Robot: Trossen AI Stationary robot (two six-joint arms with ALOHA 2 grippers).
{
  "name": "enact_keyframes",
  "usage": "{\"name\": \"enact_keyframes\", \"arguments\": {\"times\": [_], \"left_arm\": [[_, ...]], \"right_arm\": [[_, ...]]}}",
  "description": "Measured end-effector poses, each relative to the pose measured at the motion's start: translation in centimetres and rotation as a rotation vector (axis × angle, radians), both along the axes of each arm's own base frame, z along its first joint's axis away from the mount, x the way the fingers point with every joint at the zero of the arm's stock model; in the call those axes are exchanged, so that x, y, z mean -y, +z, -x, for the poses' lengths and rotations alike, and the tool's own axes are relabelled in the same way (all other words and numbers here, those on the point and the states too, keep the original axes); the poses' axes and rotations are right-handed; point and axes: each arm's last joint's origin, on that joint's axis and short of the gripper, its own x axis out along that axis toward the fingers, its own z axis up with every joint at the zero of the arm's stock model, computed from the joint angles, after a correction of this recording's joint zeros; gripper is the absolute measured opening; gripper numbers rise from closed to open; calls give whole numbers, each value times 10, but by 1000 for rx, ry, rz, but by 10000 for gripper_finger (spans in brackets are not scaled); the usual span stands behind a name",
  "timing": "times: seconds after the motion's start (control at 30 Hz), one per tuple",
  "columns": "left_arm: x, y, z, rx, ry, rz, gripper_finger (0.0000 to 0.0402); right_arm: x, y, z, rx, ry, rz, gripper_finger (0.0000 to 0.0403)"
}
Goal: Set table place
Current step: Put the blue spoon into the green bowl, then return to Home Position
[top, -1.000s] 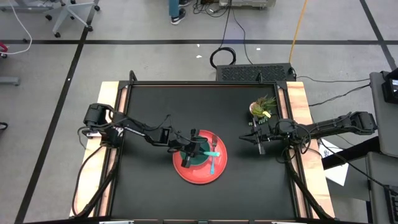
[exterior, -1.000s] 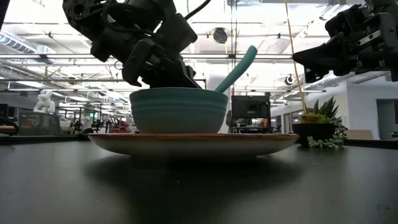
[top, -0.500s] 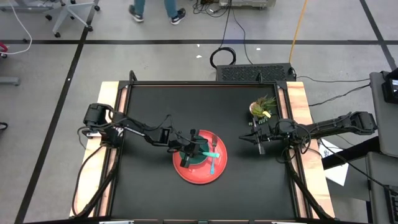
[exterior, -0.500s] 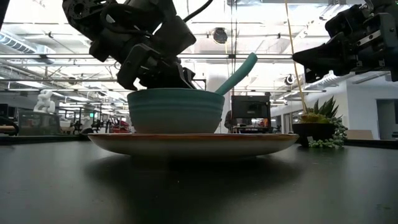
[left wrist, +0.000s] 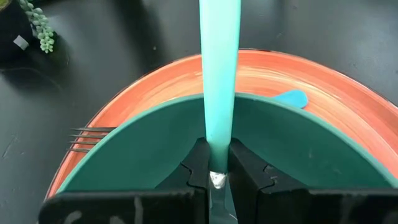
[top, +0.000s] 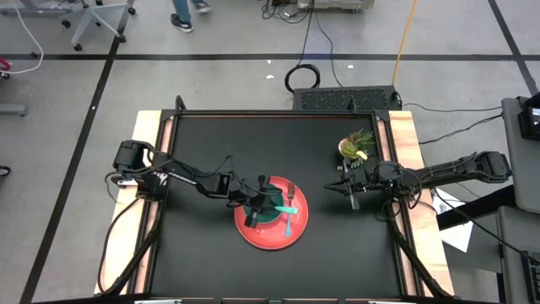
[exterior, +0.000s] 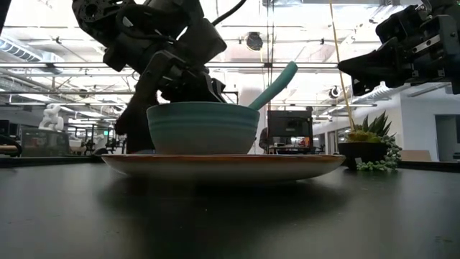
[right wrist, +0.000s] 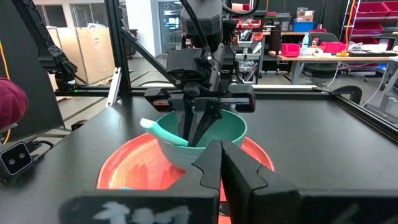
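Observation:
The red plate [top: 256, 237] lies mid-table with the teal bowl [exterior: 203, 129] standing on it. My left gripper [left wrist: 217, 163] reaches slanting down into the bowl and is shut on the mint-handled spoon [left wrist: 219, 74], whose handle [exterior: 277, 80] sticks up past the bowl's rim. The blue-handled fork [top: 288, 222] lies flat on the plate beside the bowl, its tines [left wrist: 87, 138] showing past the rim. My right gripper [top: 330, 189] waits shut above the table, to the right of the plate. My left gripper pinches the spoon between its two fingers at the lower end of the mint handle [left wrist: 217, 155], by the metal neck. The fingers [right wrist: 198, 127] come slanting down from the table's left into the bowl and lie along the spoon. The spoon's head is hidden under the fingers.
A small potted plant [top: 356, 145] stands at the table's far right, behind my right gripper. Bare black tabletop [top: 211, 143] lies on every side of the plate. Beyond the far edge a person's foot [top: 181, 23] shows on the floor.
The spoon's handle has tipped a little lower over the bowl's rim, and the bowl has shifted slightly toward the table's left on the plate. My left gripper has tilted and shifted a little at the bowl; my right gripper has stayed in place. A person has walked leftward beyond the far edge.

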Motion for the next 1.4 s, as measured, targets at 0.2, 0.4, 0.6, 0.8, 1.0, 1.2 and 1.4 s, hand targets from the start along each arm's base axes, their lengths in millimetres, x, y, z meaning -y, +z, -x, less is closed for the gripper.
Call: {"name": "enact_keyframes", "arguments": {"times": [0.2, 0.4, 0.6, 0.8, 1.0, 1.2, 1.4], "left_arm": [[0, 0, 0, -7, 9, 12, 62], [0, -2, 1, -12, 8, 11, 114], [0, -2, 0, -9, 9, 12, 122], [-1, 0, -1, 8, 19, 24, 124], [-5, 0, -1, 4, 55, 56, 125], [-7, 1, -2, 3, 57, 65, 163], [-7, 0, -1, -1, 57, 66, 233]], "right_arm": [[0, 0, 0, 0, 0, 0, 0], [0, 0, 0, -1, 0, -6, 0], [0, 0, 0, -1, 0, -6, 0], [0, 0, 0, -1, 0, -7, 0], [0, 0, 0, -1, 0, -7, 0], [0, 0, 0, -1, 0, -7, 0], [0, 0, 0, -1, 0, -7, 0]]}}
